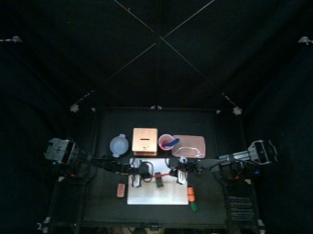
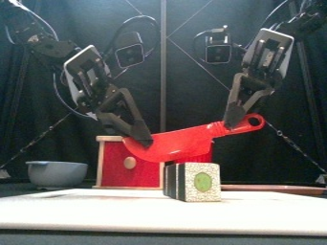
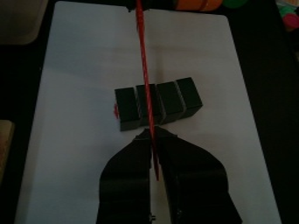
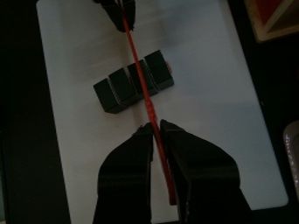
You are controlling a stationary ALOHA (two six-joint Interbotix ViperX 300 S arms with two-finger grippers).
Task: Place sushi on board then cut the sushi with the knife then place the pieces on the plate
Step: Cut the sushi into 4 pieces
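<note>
Left hand (image 2: 143, 141), right hand (image 2: 240, 124) hold knife (image 2: 192, 140) over sushi (image 2: 196, 182), tilted from front

Dim across the top view, the black curtain (image 1: 156, 55) swallowing everything from 9 through 12 to 3 o'clock, brightest on the white cutting board (image 1: 153, 196) at 6 o'clock, washed out pale. Lit from overhead in the front view: soft sheen along the red toy knife (image 2: 192, 142), faint shadow hugging the sushi roll (image 2: 194, 182). Evenly lit board in both wrist views, dark beyond its edges.
</note>
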